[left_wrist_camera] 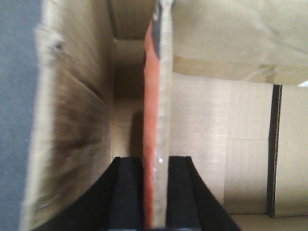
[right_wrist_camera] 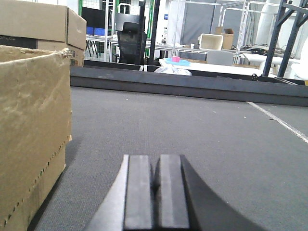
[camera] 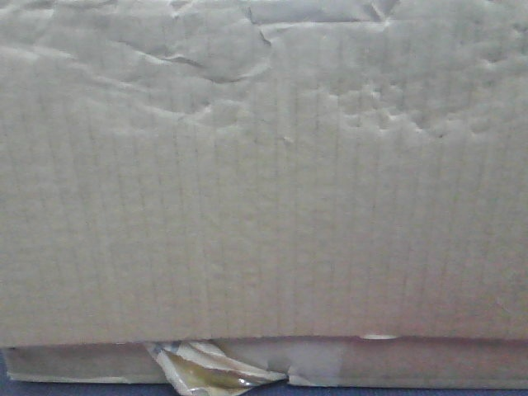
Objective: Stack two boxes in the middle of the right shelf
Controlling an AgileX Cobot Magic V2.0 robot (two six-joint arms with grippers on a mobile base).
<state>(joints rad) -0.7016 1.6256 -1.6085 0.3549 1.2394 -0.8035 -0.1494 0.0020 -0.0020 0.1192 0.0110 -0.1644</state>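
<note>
A tan cardboard box (camera: 264, 190) with a creased upper face fills the front view. Under it lies a flatter box (camera: 412, 363) with torn yellowish tape (camera: 206, 371). My left gripper (left_wrist_camera: 155, 161) is shut on the upright edge of a cardboard box wall (left_wrist_camera: 162, 96) that is orange-red on one side; the box's open inside (left_wrist_camera: 216, 154) shows to its right. My right gripper (right_wrist_camera: 155, 161) is shut and empty, low over grey carpet, with an open-topped cardboard box (right_wrist_camera: 29, 120) to its left. The steel shelf is out of view.
In the right wrist view another cardboard box (right_wrist_camera: 38, 24) stands behind the near one. A dark low rail (right_wrist_camera: 192, 84) crosses the carpet (right_wrist_camera: 202, 125) ahead, with racks, a chair and tables beyond it.
</note>
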